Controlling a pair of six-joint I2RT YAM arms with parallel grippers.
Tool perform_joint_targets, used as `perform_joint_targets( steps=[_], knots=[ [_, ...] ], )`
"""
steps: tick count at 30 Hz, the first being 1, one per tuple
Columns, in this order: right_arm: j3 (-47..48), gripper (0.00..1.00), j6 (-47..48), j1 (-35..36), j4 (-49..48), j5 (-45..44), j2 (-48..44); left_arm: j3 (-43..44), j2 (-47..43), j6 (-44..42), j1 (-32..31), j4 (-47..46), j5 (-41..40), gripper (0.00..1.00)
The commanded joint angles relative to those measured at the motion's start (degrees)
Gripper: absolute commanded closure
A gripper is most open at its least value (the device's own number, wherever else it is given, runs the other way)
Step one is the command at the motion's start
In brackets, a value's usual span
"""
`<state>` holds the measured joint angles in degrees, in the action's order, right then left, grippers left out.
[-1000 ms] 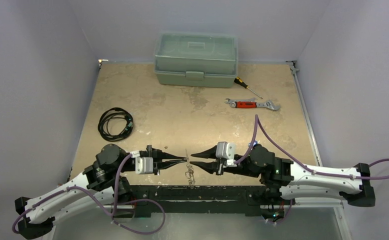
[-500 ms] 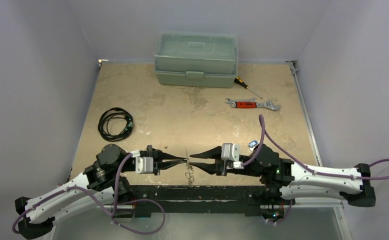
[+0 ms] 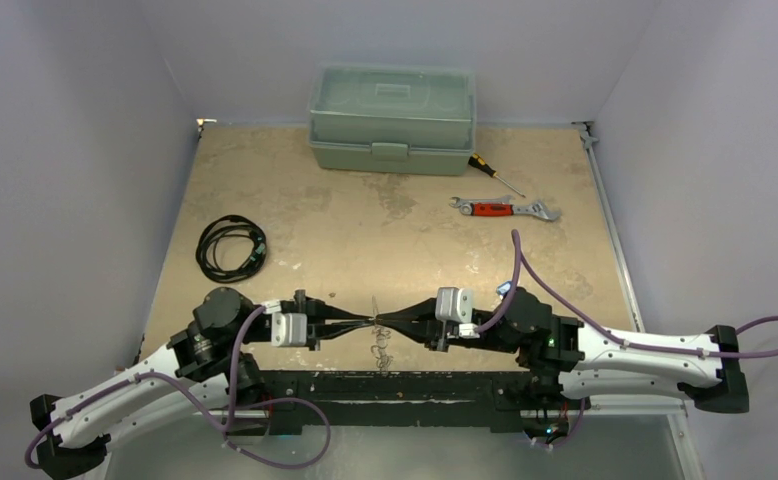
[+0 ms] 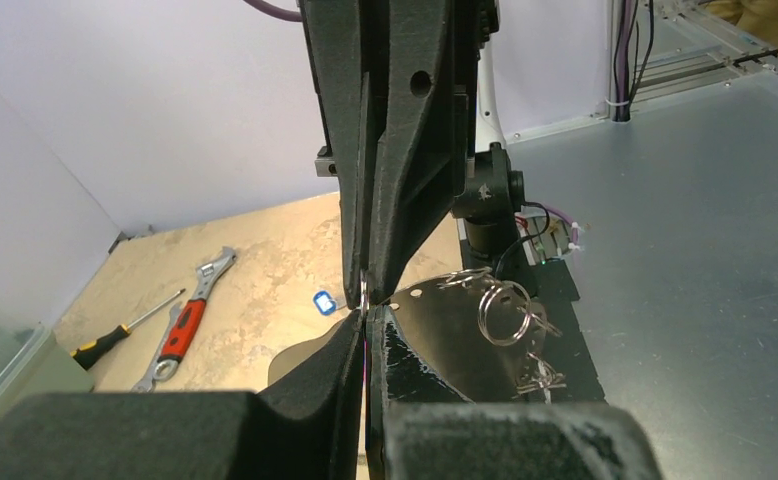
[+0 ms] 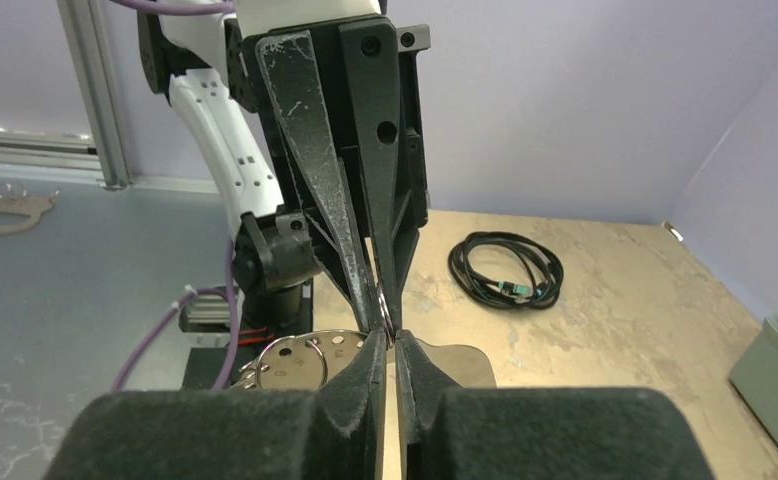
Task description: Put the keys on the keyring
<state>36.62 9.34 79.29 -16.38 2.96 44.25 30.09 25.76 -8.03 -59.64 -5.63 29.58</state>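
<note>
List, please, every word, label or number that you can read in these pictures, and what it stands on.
None can be read.
The wrench, the toolbox and the blue key tag show no legible marks; any print is too small to tell.

Table (image 3: 385,215): tan, mottled top, walled on three sides. Far edge, centre: pale green toolbox (image 3: 392,118), lid shut. Just right of it: screwdriver (image 3: 493,174), black-and-yellow handle, lying at a slant. Nearer, same side: red-handled wrench (image 3: 503,209), flat, apart from the screwdriver. Left side: coiled black cable (image 3: 231,248). Right of centre, toward the near edge: small blue tag (image 4: 323,301), probably on a key; metal part too small to make out.
</note>
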Motion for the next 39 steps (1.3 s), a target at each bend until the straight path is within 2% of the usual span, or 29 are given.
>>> perform_joint_targets(
  steps=[1,4,5,8,11,12,14,18,21,28,31,39],
  knots=[
    [1.8,0.98,1.0,0.2,-1.5,0.6,0.1,0.4,1.0,0.8,0.1,-4.0,1.0,1.00],
    [2.8,1.00,0.9,0.2,0.8,-0.1,0.4,1.6,1.7,-1.1,0.1,-1.3,-0.6,1.00],
    [4.0,1.00,0.9,0.2,2.6,-0.3,0.7,2.4,2.0,-2.2,0.1,1.5,-2.2,0.94],
    [7.6,1.00,0.9,0.2,9.5,0.6,1.4,4.6,2.9,-5.7,0.1,8.5,-7.1,0.56],
    [11.6,1.00,1.0,0.2,16.3,-2.1,2.1,6.8,3.1,-8.0,0.1,13.3,-10.0,0.34],
    [12.9,1.00,1.0,0.2,19.3,-3.6,2.3,7.6,3.2,-8.8,0.1,14.8,-10.5,0.33],
    [15.4,1.00,1.0,0.3,25.0,-5.5,3.0,9.4,3.7,-10.5,0.1,18.2,-10.9,0.35],
    [21.1,1.00,1.4,0.2,34.3,-10.6,6.3,13.6,6.9,-12.6,0.1,25.1,-10.4,0.53],
    [24.9,1.00,1.1,0.2,40.1,-13.6,10.4,16.9,9.5,-12.7,0.1,28.5,-9.5,0.58],
    [28.1,1.00,0.7,0.2,42.9,-19.3,15.0,17.8,11.7,-9.9,0.1,28.1,-8.1,0.59],
    [29.1,1.00,0.8,0.2,43.5,-19.7,16.1,17.4,12.5,-9.5,0.1,28.0,-8.8,0.65],
    [28.9,1.00,1.1,0.2,43.0,-19.4,16.6,14.7,14.0,-7.9,0.1,23.6,-10.9,0.70]
  ],
)
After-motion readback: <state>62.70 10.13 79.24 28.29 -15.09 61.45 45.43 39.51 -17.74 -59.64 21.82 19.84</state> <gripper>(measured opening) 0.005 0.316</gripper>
